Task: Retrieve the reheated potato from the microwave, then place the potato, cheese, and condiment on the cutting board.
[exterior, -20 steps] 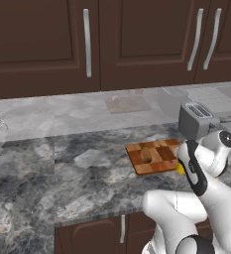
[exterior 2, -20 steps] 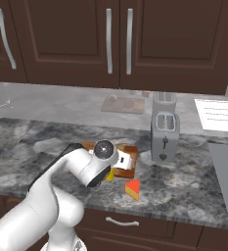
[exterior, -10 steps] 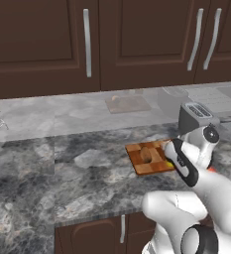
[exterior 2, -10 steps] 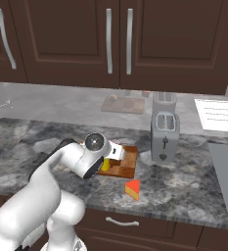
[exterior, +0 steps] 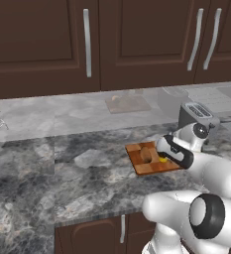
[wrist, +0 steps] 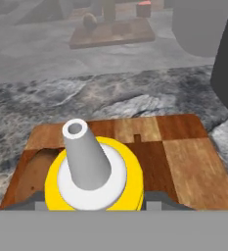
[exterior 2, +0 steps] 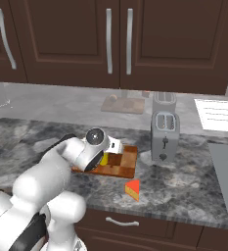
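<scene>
My gripper point(wrist: 93, 202) is shut on the condiment point(wrist: 93, 172), a yellow squeeze bottle whose white nozzle points at the hand camera. The bottle stands upright over the checkered wooden cutting board point(wrist: 184, 157), at its near left part. The brown potato point(wrist: 36, 171) lies on the board just left of the bottle. In the left base view the gripper point(exterior: 164, 155) hangs over the cutting board point(exterior: 139, 167) beside the potato point(exterior: 146, 155). The cheese point(exterior 2: 132, 189), an orange wedge, lies on the counter in front of the cutting board point(exterior 2: 124, 165). The microwave is out of view.
A silver toaster point(exterior 2: 164, 132) stands on the counter right of the board, and shows as toaster point(exterior: 197, 117) behind my arm. Dark cabinets hang above. The counter's front edge runs close below the cheese. Marbled counter stretches away to the left of the board.
The arm has swung left with the yellow bottle, from the board's right edge to over the board, beside the potato. The grip has stayed the same.
</scene>
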Tool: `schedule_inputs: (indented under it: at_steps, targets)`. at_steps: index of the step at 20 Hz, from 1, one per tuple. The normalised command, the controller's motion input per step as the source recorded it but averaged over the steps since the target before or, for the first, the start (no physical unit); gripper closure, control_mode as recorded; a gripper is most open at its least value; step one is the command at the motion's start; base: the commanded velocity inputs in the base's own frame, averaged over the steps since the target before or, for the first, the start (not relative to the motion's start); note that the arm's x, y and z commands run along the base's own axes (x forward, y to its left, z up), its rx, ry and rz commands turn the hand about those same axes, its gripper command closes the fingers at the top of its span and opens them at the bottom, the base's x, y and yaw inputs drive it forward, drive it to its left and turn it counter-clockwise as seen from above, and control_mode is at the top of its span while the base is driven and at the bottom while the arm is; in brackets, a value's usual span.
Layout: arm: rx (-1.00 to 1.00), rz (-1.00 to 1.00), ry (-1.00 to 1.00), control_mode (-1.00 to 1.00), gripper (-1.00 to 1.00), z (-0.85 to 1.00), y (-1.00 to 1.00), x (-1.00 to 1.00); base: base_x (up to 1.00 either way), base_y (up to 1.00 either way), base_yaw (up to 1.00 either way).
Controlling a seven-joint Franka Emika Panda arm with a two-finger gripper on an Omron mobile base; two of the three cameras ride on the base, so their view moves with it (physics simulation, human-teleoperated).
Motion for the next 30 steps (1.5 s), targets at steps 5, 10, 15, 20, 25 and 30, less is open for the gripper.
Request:
schedule_inputs:
  at_steps: [5, 10, 15, 20, 25, 30]
  targets:
    - [0.0, 0.1, 0.0, -1.0, 1.0, -0.07, 0.01, 0.28, 0.0, 0.0, 0.0]
    - [-0.01, 0.09, -0.04, -1.0, 1.0, -0.05, 0.05, 0.26, 0.0, 0.0, 0.0]
    - [-0.03, 0.08, 0.0, -1.0, 1.0, -0.1, 0.08, 0.13, 0.0, 0.0, 0.0]
    - [-0.06, 0.07, 0.0, -1.0, 1.0, -0.15, 0.08, 0.05, 0.0, 0.0, 0.0]
    - [-0.05, 0.08, 0.0, -1.0, 1.0, -0.15, 0.02, 0.01, 0.0, 0.0, 0.0]
    - [-0.02, 0.07, 0.0, -1.0, -1.0, -0.14, 0.0, -0.03, 0.0, 0.0, 0.0]
